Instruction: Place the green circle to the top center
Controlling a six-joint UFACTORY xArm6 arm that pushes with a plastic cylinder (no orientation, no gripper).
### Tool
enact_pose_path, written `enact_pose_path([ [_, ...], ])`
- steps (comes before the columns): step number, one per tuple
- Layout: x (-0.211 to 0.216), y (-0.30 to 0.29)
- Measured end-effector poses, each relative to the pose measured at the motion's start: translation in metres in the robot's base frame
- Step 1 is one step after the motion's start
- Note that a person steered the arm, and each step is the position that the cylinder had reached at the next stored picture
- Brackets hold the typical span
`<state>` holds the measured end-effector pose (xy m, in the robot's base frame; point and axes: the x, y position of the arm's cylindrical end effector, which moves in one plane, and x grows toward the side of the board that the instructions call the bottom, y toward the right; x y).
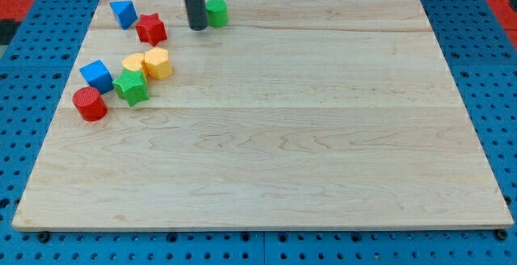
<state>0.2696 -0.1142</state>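
Observation:
The green circle [216, 12] is a short green cylinder near the board's top edge, left of centre. My tip [197, 27] is the lower end of the dark rod that comes down from the view's top. It stands just left of the green circle, close to it or touching its left side.
On the board's left: a blue block [123, 13], a red star [151, 30], a yellow hexagon-like block [157, 63] beside another yellow block [134, 62], a blue cube [96, 75], a green star [130, 87] and a red cylinder [90, 104]. The wooden board [266, 136] lies on a blue pegboard.

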Motion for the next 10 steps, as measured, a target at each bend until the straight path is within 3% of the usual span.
enact_pose_path([
  [1, -0.020, 0.002],
  [3, -0.027, 0.072],
  [5, -0.051, 0.040],
  [6, -0.055, 0.095],
  [7, -0.056, 0.108],
  [9, -0.056, 0.105],
  [10, -0.056, 0.074],
])
